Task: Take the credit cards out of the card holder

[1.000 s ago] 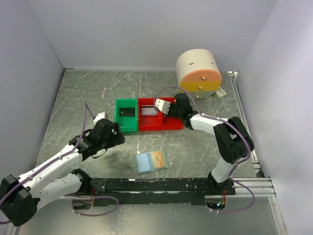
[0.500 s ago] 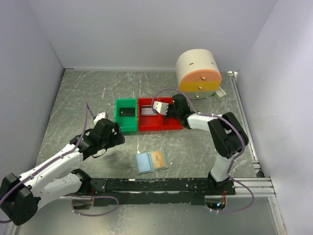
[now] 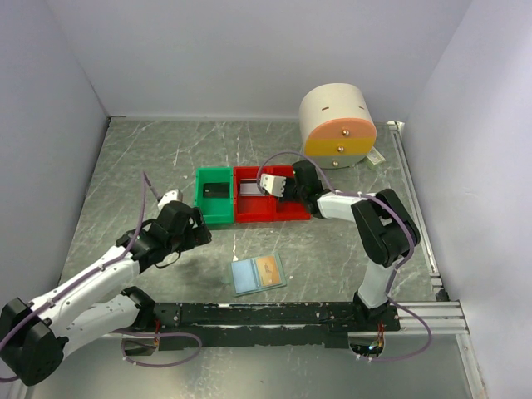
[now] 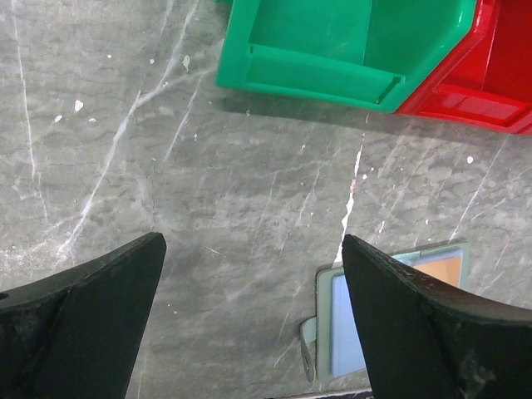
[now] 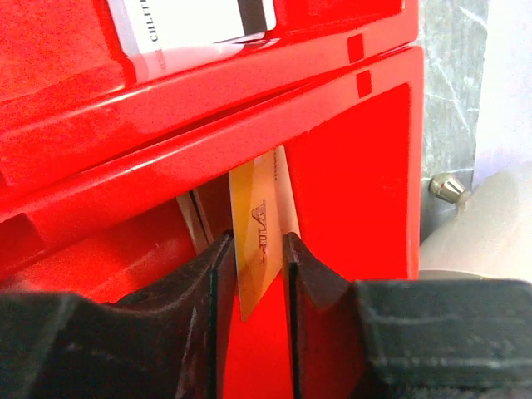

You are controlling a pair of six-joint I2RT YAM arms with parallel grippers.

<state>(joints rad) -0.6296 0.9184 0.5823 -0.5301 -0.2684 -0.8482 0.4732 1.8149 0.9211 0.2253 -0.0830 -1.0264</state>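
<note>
- Two arms reach forward. The right gripper (image 5: 258, 249) points down into a red bin (image 5: 357, 166), and the left gripper (image 4: 252, 245) hovers low over the table (image 4: 249, 166).
- The left claw is released, its fingers spread wide.
- The right fingers (image 5: 208, 274) flank a gold card (image 5: 259, 208) closely. They do not pinch it.
- The gold card stands on edge inside the bin, slightly tilted, its long axis running up toward the fingers.
- The card holder (image 3: 258, 273) lies flat and spread open on the table between the arms. It is pale blue, with an orange card (image 3: 268, 268) in its right pocket.
- Its long axis runs left to right, slightly skewed.
</note>
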